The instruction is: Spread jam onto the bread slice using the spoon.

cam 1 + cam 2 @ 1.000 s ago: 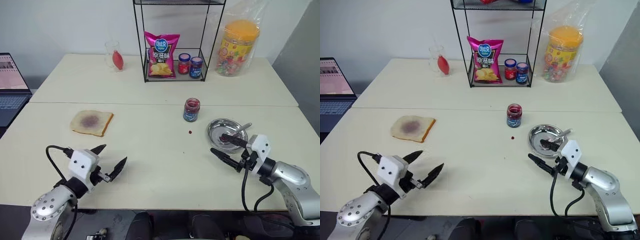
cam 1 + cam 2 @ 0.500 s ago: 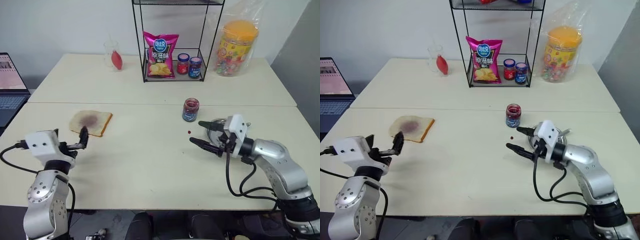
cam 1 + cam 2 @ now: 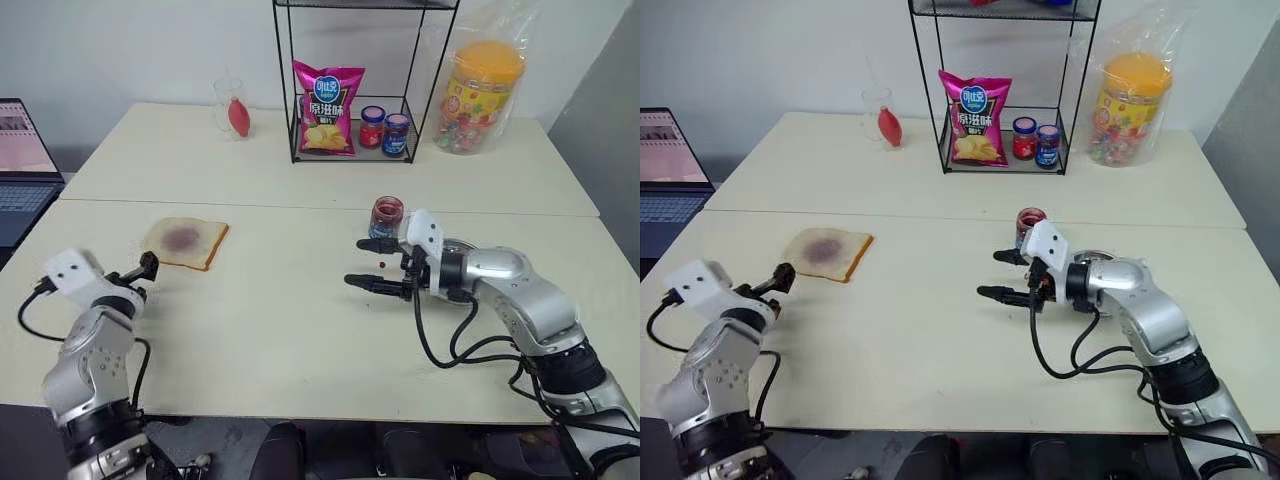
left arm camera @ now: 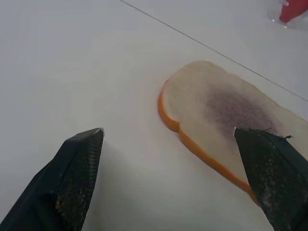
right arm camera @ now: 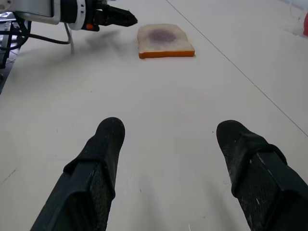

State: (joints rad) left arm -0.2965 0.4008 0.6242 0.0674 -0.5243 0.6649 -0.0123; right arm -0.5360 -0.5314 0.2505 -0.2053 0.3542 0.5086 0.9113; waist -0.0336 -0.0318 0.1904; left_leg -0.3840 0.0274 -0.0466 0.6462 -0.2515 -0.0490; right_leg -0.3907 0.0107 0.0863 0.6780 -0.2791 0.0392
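The bread slice (image 3: 186, 242) lies flat on the left of the table, pale with a tan crust and a purple stain at its centre. My left gripper (image 3: 141, 275) stands open just short of the slice's near left corner, and the left wrist view shows the bread slice (image 4: 226, 113) ahead between the fingers. The jam jar (image 3: 385, 214) stands at mid table. In front of it my right gripper (image 3: 357, 263) hangs open and empty, pointing left towards the bread slice (image 5: 163, 39). The spoon is hidden.
A wire rack (image 3: 290, 110) at the back holds a crisps bag (image 3: 323, 93) and two lidded jars (image 3: 384, 129). A sweets tub (image 3: 483, 90) stands back right, a glass (image 3: 230, 108) back left, a laptop (image 3: 20, 160) far left. My right forearm mostly hides a metal plate (image 3: 1110, 258).
My left gripper rolled over and swung left and forward, up to the bread's near corner. The right gripper travelled left from the plate to in front of the jam jar. Both stayed open.
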